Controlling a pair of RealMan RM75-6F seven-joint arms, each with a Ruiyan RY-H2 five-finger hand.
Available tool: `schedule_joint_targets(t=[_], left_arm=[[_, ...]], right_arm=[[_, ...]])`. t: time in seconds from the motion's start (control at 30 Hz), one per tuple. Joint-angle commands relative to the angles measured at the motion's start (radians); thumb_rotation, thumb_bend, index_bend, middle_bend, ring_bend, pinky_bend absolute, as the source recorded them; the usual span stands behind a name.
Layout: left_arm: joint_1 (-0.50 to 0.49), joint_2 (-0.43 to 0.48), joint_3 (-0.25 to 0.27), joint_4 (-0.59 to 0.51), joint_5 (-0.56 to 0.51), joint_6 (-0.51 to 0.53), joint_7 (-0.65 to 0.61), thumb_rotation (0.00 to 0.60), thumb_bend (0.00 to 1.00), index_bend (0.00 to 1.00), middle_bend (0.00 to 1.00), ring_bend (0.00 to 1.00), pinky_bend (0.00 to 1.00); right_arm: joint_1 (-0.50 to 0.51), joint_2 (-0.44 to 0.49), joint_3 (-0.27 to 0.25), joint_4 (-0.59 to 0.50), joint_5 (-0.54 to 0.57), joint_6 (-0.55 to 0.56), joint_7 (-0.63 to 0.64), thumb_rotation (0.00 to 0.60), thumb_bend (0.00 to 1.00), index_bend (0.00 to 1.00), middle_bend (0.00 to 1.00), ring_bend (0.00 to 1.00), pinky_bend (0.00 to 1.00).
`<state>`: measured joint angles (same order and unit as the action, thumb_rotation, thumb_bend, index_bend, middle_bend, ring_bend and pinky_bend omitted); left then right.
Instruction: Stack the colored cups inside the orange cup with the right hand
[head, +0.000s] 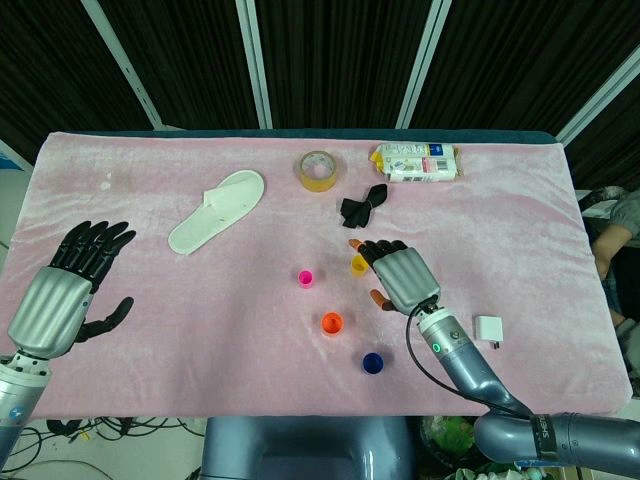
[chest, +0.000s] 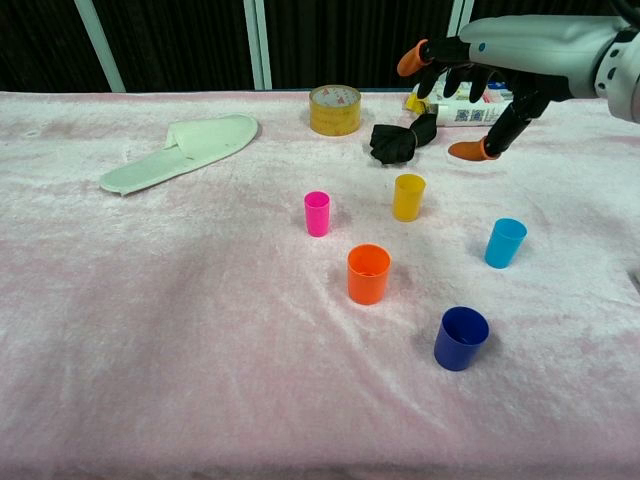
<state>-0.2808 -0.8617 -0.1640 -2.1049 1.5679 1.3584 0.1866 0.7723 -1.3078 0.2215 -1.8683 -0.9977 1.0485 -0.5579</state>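
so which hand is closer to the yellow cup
Right. The right hand hovers open just above the yellow cup; the left hand is far off at the table's left edge.

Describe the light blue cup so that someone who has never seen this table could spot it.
On the pink cloth, look toward the robot's right hand. The light blue cup stands upright there, right of the yellow cup. It is the only pale blue one.

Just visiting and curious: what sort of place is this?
Probably a robot test lab, not a home: a table draped in pink cloth, odd items like a slipper and tape roll, and loose cables beneath.
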Motion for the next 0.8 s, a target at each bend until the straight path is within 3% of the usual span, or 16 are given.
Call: schedule_joint_targets(t=[0.03, 0.53, 0.8], left_arm=[[-0.003, -0.016, 0.003, 0.007, -0.006, 0.001, 0.000, 0.600, 0.34, 0.06, 0.05, 0.00, 0.01], [-0.039, -0.068, 0.001, 0.020, -0.017, -0.021, 0.055, 0.600, 0.34, 0.06, 0.05, 0.00, 0.01], [-0.005, -0.088, 0.025, 0.021, 0.009, 0.035, 0.073, 0.600, 0.34, 0.06, 0.05, 0.00, 0.01]], right_arm=[[-0.002, 0.004, -0.005, -0.001, -0.004, 0.005, 0.002, 0.600, 0.26, 0.13, 0.19, 0.22, 0.26], [-0.014, 0.036, -0.021, -0.012, -0.040, 0.021, 0.033, 0.600, 0.25, 0.13, 0.19, 0.22, 0.26], [-0.019, 0.041, -0.032, -0.018, -0.025, 0.034, 0.020, 0.600, 0.25, 0.13, 0.19, 0.22, 0.26]])
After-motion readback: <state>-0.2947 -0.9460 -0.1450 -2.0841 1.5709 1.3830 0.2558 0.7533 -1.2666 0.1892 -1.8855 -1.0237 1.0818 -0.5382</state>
